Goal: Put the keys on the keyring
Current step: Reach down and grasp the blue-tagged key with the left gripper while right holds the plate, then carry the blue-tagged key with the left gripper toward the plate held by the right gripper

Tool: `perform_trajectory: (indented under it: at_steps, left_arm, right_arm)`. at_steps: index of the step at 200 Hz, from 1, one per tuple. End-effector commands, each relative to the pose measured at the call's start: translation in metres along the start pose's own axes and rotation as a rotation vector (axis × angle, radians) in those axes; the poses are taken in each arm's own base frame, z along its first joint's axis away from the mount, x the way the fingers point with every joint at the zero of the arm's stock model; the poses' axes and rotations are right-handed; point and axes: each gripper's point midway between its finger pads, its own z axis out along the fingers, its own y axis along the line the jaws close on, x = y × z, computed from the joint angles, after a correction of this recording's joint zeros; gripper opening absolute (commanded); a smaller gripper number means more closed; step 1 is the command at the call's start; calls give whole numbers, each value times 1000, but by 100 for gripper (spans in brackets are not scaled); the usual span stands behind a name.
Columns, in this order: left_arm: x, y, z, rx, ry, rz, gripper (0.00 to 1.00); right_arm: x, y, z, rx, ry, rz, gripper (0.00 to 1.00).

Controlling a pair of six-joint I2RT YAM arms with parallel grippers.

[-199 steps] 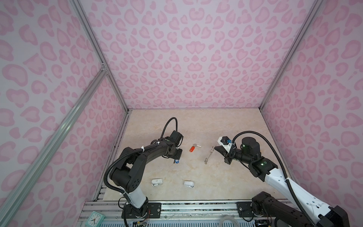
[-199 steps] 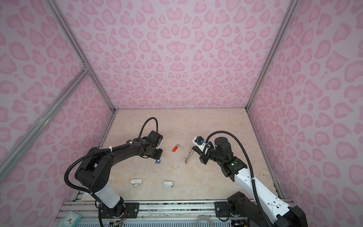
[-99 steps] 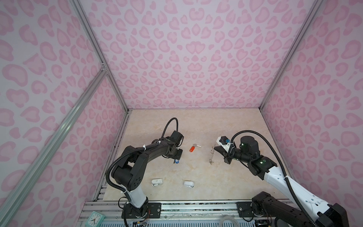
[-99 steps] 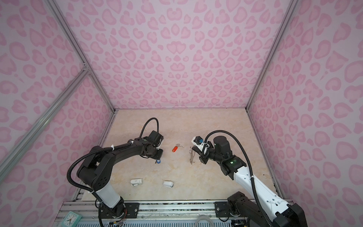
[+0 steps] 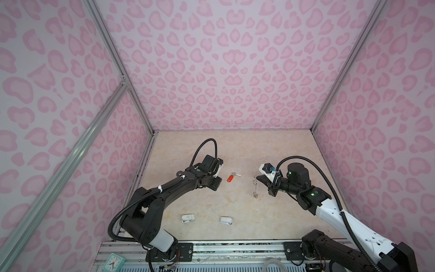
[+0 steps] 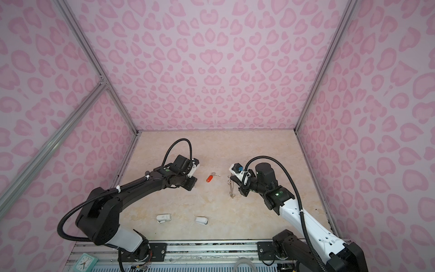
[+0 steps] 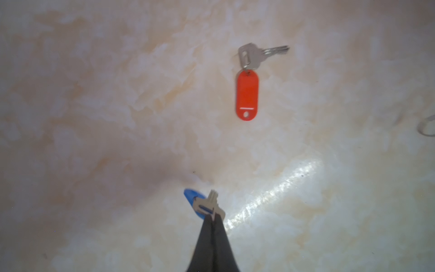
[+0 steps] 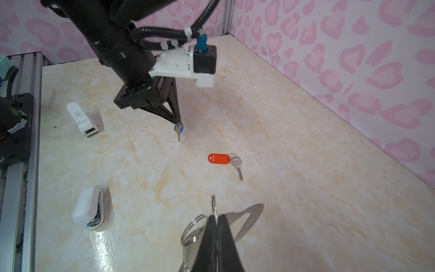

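left gripper [image 7: 213, 217] clamped on blue-tag key [image 7: 207, 207]; right gripper [image 8: 216, 219] pinching keyring [image 8: 247, 219]. red-tag key [image 8: 221, 159] flat on table [image 8: 294, 169] between both, touching neither.

Both top views are bright and evenly lit by diffuse light from above, with only soft, short shadows under the arms on the marble-look tabletop [image 5: 235, 153]. Centre is sharp; the wide-angle lens splays the aluminium frame [image 5: 122, 81] outward toward the edges. Left wrist view is soft overall: red-tagged key [image 7: 247, 94] slightly smeared, blue-tagged key [image 7: 204, 205] and left gripper [image 7: 213, 220] out of focus up close, a bright glare streak beside them and a broad dim shadow opposite. Right wrist view is crisper, but keyring [image 8: 247, 216] and right gripper [image 8: 216, 221] blur in the near field, with faint glare by the white plastic object [image 8: 88, 209].
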Motion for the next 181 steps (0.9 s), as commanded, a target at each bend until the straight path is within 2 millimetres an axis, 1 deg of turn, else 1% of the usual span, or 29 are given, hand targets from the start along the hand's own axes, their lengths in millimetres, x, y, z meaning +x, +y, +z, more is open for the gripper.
perform_trajectory:
  at_steps: [1, 14, 26, 42, 60, 77, 101, 135, 162, 181]
  left_arm:
    - [-36, -20, -30, 61, -190, 164, 4]
    - [-44, -39, -49, 141, -255, 258, 4]
    - [-57, -45, -65, 124, -333, 299, 4]
    - [-69, -61, -85, 174, -423, 361, 4]
    - [-75, -84, -101, 253, -494, 448, 3]
    - [-81, -102, -112, 316, -543, 490, 4]
    - [-88, -121, -123, 401, -587, 506, 3]
    - [-96, -135, -131, 473, -617, 500, 4]
    - [-100, -141, -129, 493, -605, 493, 4]
    - [-101, -144, -124, 498, -588, 481, 4]
  right_arm:
    - [-10, -6, -1, 28, -37, -10, 0]
    - [-11, -9, -1, 51, -53, -13, 0]
    - [-14, -9, -1, 62, -73, -23, 0]
    - [-18, -9, -1, 84, -95, -44, 0]
    - [-22, -8, -2, 108, -122, -74, 0]
    - [-29, -6, -2, 124, -151, -87, 0]
    - [-35, -3, -3, 139, -174, -94, 0]
    - [-37, 3, -2, 129, -192, -82, 0]
    - [-37, 8, 0, 116, -201, -78, 0]
    - [-40, 10, 0, 114, -218, -75, 0]
